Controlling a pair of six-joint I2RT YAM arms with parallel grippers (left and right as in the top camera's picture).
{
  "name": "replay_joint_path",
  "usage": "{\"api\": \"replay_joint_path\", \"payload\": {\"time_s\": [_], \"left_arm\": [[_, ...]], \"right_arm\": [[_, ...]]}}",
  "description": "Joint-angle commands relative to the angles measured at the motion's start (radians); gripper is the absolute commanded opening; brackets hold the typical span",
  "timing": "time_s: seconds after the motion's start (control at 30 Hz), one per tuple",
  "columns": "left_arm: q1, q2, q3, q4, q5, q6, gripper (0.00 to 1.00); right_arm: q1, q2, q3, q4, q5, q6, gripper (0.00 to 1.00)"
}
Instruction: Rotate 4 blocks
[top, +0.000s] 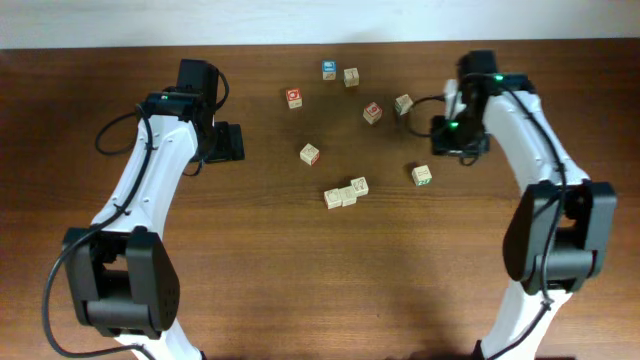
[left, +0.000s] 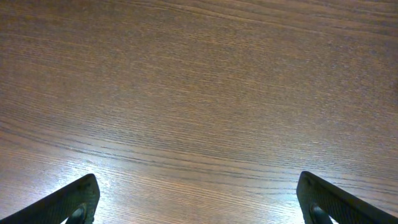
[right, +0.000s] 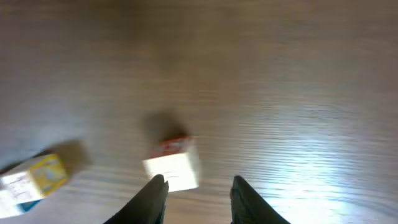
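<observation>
Pale wooden blocks lie scattered on the table: one at the back (top: 351, 76), one (top: 403, 103) left of my right gripper (top: 448, 128), one with a green print (top: 422, 175) in front of it, and three touching ones (top: 346, 194) in the middle. In the right wrist view a pale block (right: 173, 167) with red on its far side sits on the table just ahead of the left fingertip. My right gripper (right: 199, 182) is open with nothing between its fingers; this view is blurred. My left gripper (left: 198, 180) stands wide open over bare wood at the left (top: 225, 142).
A blue-faced cube (top: 329, 69) and red-faced cubes (top: 294, 97), (top: 372, 113) lie at the back, another red-printed cube (top: 309, 154) nearer the middle. A cube with yellow and blue sides (right: 34, 177) shows at the left edge of the right wrist view.
</observation>
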Motion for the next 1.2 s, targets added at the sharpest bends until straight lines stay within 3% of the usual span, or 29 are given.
{"api": "replay_joint_path", "payload": {"time_s": [0.0,0.13,0.27,0.43,0.63,0.77,0.9,1.0,1.17], "left_arm": [[0.0,0.009,0.015,0.001,-0.007,0.016,1.0],[0.0,0.009,0.015,0.001,-0.007,0.016,1.0],[0.0,0.009,0.015,0.001,-0.006,0.016,1.0],[0.0,0.009,0.015,-0.002,-0.006,0.016,1.0],[0.0,0.009,0.015,-0.002,-0.006,0.016,1.0],[0.0,0.009,0.015,-0.001,-0.006,0.016,1.0],[0.0,0.009,0.015,-0.002,-0.006,0.016,1.0],[0.0,0.009,0.015,-0.003,-0.006,0.016,1.0],[0.0,0.009,0.015,-0.002,-0.006,0.016,1.0]], "right_arm": [[-0.053,-0.001,-0.09,0.06,0.004,-0.042,0.35],[-0.042,0.0,-0.247,0.204,-0.096,-0.093,0.35],[0.025,0.0,-0.296,0.286,-0.166,-0.119,0.35],[0.176,0.0,-0.296,0.309,-0.166,-0.114,0.35],[0.231,0.0,-0.294,0.306,-0.165,-0.088,0.35],[0.241,-0.002,-0.119,0.206,-0.166,-0.043,0.4],[0.357,0.013,-0.093,0.325,-0.053,0.109,0.27],[0.409,0.068,-0.093,0.338,0.042,0.194,0.23],[0.408,0.106,-0.093,0.319,0.043,0.203,0.23]]}}
